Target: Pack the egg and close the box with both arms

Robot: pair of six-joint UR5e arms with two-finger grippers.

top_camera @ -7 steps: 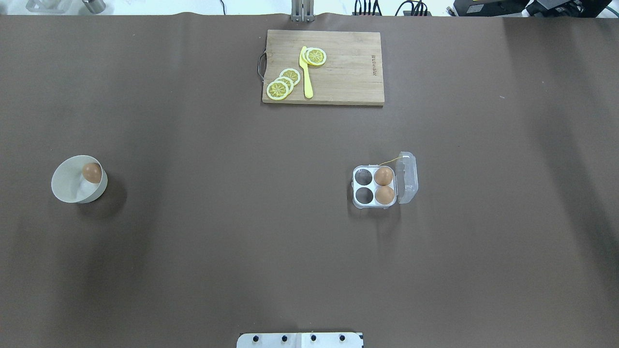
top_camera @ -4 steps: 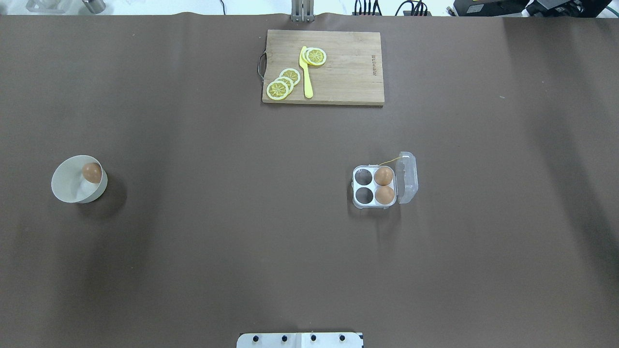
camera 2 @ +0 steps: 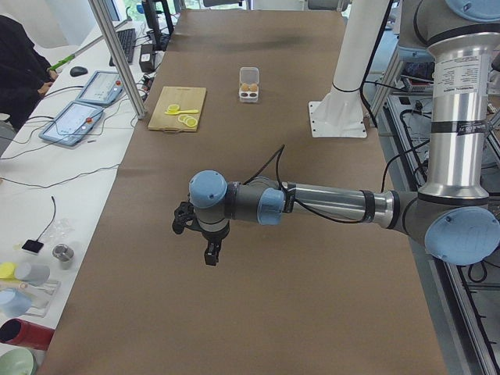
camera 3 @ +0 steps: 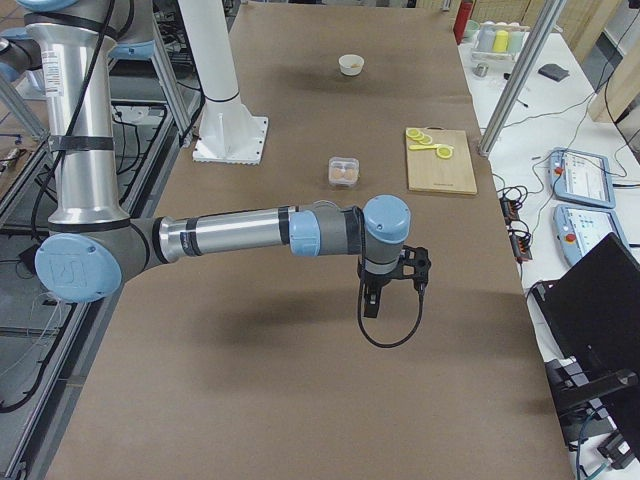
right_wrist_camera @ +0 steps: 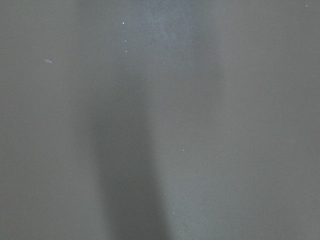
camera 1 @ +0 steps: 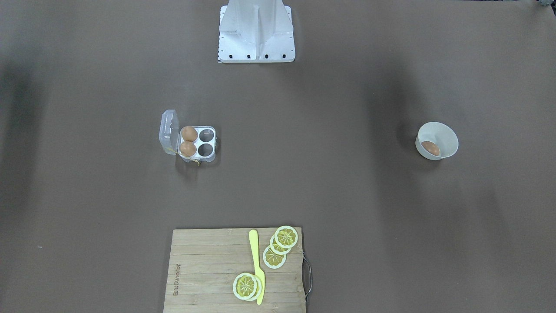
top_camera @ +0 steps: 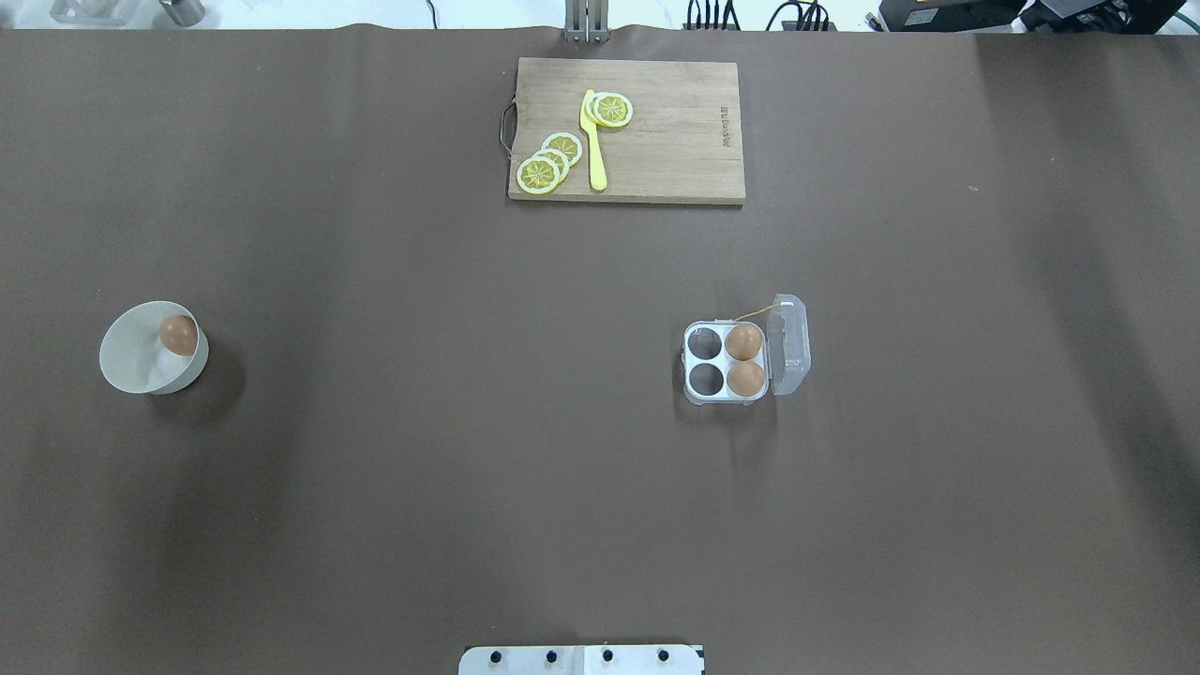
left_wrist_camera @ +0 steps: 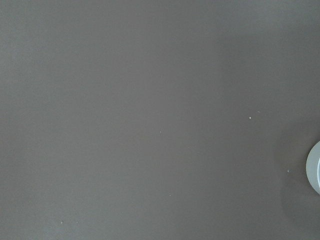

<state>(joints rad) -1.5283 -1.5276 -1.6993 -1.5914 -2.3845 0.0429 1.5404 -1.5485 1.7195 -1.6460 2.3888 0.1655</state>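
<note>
Exterior right: box (camera 3: 343, 172) well apart from right hand (camera 3: 368, 302).

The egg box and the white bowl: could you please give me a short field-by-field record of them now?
box: on the table, lid open
packed eggs: two, in the cells beside the lid
empty cells: two, away from the lid
loose egg: in the white bowl, far from the box
left gripper: above the table, open or shut unclear
right gripper: likewise
</note>
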